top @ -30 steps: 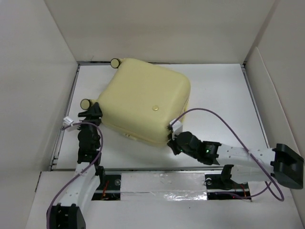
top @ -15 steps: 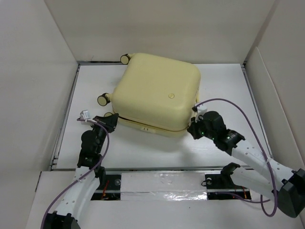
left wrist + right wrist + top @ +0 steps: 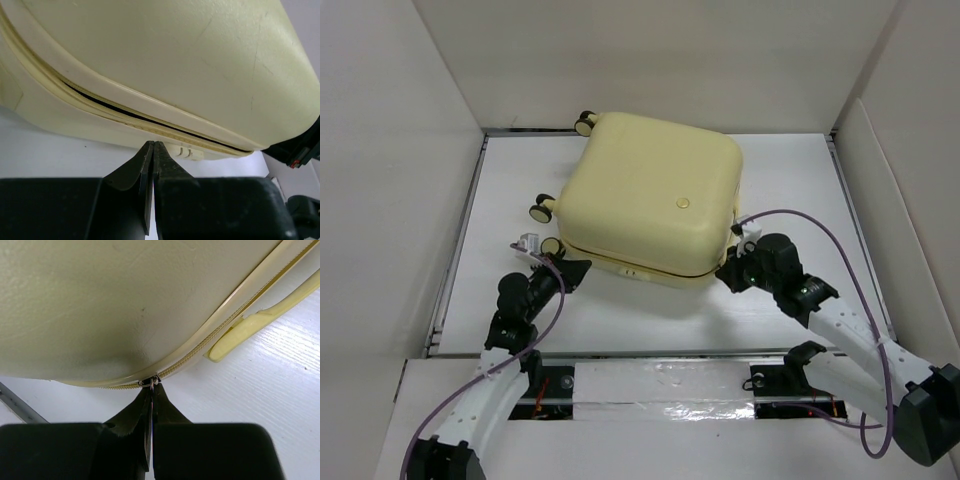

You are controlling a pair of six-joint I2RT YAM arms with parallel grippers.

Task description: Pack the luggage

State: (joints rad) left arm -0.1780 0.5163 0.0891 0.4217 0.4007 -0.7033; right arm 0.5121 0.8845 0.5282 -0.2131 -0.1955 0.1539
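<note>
Since a second ago the luggage has been turned and carried away from the left gripper, toward the right gripper and the back of the table. Over the last half second it has hardly shifted, while the left gripper has been brought in to its near edge.

A rigid, smooth, rounded shell is shown, so little purchase is offered on the faces. It is judged light enough to be swivelled on the table, since its caster wheels stick out sideways and do not bear it. The seam and its zipper hardware are judged the only sensible holds. A dark gap is seen along that seam, so the case is taken to be not yet fully zipped.

From the left fingers the shell rises just beyond and above. The tips are pressed flat together right under the seam, with nothing seen between them. A small pale tab sits just to their right.

The right fingers are likewise clamped shut, and a small metal zipper pull appears to be pinched at their tips, at a rounded corner of the shell. The luggage's pale-yellow carry handle sticks out from its side beyond and to their right.
</note>
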